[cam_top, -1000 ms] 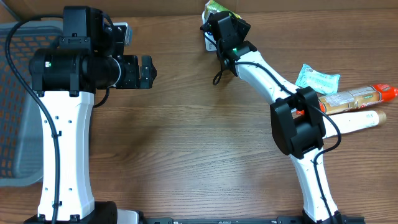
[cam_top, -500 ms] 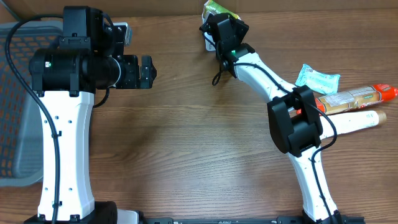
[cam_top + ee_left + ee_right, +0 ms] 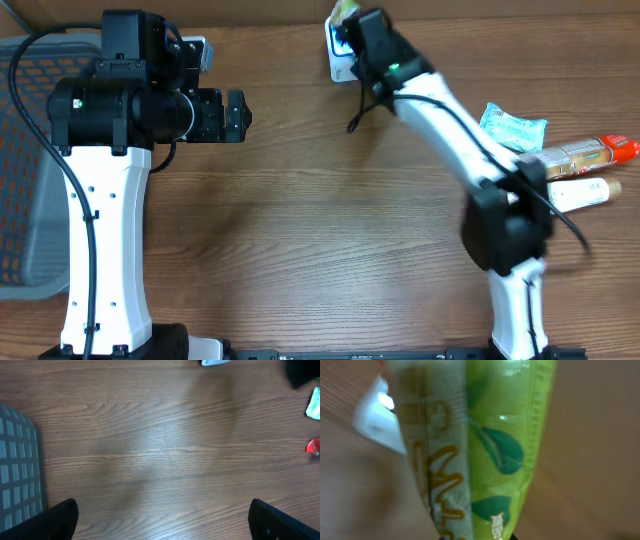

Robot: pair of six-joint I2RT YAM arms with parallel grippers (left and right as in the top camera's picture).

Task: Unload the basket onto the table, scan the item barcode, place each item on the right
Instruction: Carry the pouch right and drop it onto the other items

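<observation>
The packet (image 3: 505, 445) is clamped between the fingers of the right gripper (image 3: 352, 22), which are pressed together on it out at the far edge of the table (image 3: 300, 220). In the wrist view its green, leaf-printed face fills the space straight ahead of the fingers, stood on end. No barcode can be made out on the side shown; the picture is too blurred for that. A white piece (image 3: 338, 62) lies just beside the fingers, behind and to one side of the packet. Whether it is the scanner cannot be told.

The fingers of the left gripper (image 3: 238, 115) are spread wide, with nothing between them and only bare wood ahead. A basket (image 3: 25, 150) sits off to the outer side of one finger. A teal pouch (image 3: 512, 127) and two tubes (image 3: 575, 155) lie well apart from both sets of fingers and are left untouched.

The step in hand is judged to be the carrying of the packet away from the scanner: it has been taken up and brought forward, but no scan is shown as done. For the next move, the packet would need to be let go. The film looks thin and glossy, so the grip would have to be kept firm until then, so that the packet is not bent or allowed to slip between the fingers.
</observation>
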